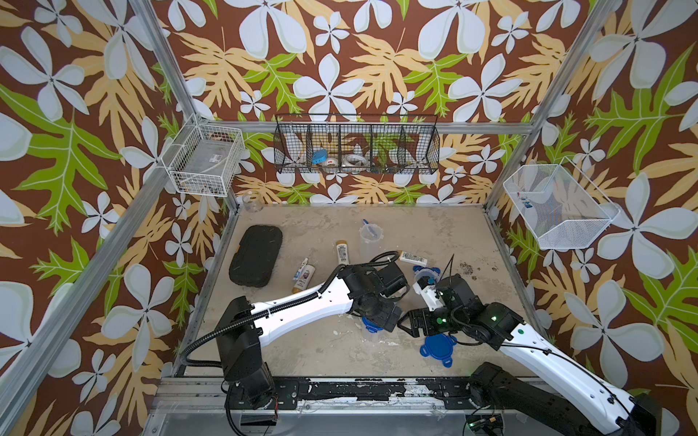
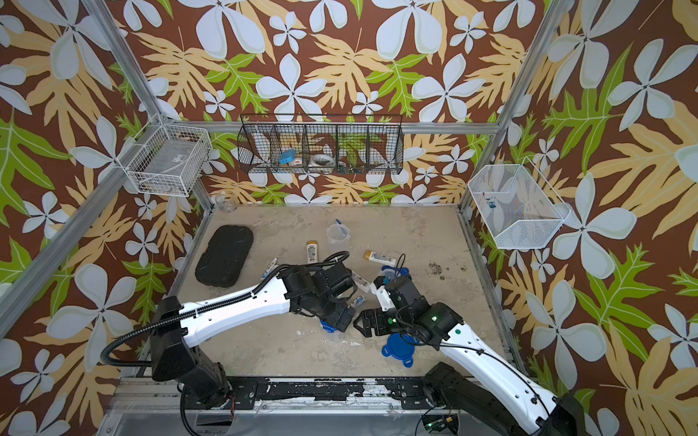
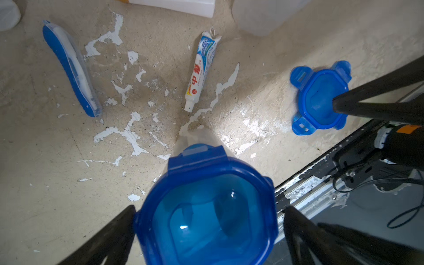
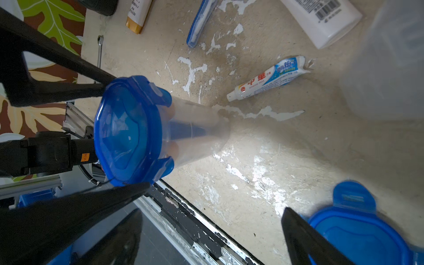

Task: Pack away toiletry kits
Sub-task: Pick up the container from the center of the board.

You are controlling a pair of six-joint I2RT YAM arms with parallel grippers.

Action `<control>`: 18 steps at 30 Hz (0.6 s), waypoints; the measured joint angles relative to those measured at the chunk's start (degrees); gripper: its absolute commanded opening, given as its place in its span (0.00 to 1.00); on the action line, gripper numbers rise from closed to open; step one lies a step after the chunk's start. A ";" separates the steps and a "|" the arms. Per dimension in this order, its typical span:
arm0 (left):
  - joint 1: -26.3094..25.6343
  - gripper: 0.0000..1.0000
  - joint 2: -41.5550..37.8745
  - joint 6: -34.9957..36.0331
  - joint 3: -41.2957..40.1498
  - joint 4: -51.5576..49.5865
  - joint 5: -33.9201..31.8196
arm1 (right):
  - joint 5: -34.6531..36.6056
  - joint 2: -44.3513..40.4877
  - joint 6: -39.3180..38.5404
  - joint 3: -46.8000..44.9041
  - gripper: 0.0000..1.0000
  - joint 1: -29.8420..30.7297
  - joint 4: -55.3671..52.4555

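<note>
A clear cup with a blue clip lid (image 3: 208,206) stands upright near the table's front edge. My left gripper (image 3: 209,209) is open with a finger on either side of the lid, as the right wrist view also shows around this cup (image 4: 128,130). Just to the right my right gripper (image 4: 211,212) is open and holds nothing. A loose blue lid (image 1: 438,347) lies flat beside it. A toothpaste tube (image 3: 200,73) and a toothbrush (image 3: 71,68) lie beyond the cup. An open cup (image 1: 370,236) with a toothbrush in it stands farther back. Another open cup (image 1: 426,271) is partly hidden behind the right arm.
Gold-capped white bottles (image 1: 342,253) (image 1: 413,258) (image 1: 304,279) lie mid-table. A black oblong case (image 1: 257,254) lies at the left and a glass jar (image 1: 252,202) in the back left corner. Wire baskets (image 1: 206,158) (image 1: 357,147) (image 1: 559,207) hang on the walls. A metal rail (image 1: 359,389) borders the front.
</note>
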 measured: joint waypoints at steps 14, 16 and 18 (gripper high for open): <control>-0.04 0.53 -0.26 -0.55 -1.77 -1.46 -3.30 | 10.08 3.45 -3.15 12.79 0.96 -1.77 -5.44; 1.44 0.49 -1.20 -0.50 -2.08 -1.99 -3.32 | 11.76 5.51 -4.85 16.74 0.96 -1.86 -6.03; 4.63 0.47 -2.51 -0.33 -2.36 -2.43 -3.52 | 13.44 7.87 -6.75 20.28 0.96 -2.16 -6.14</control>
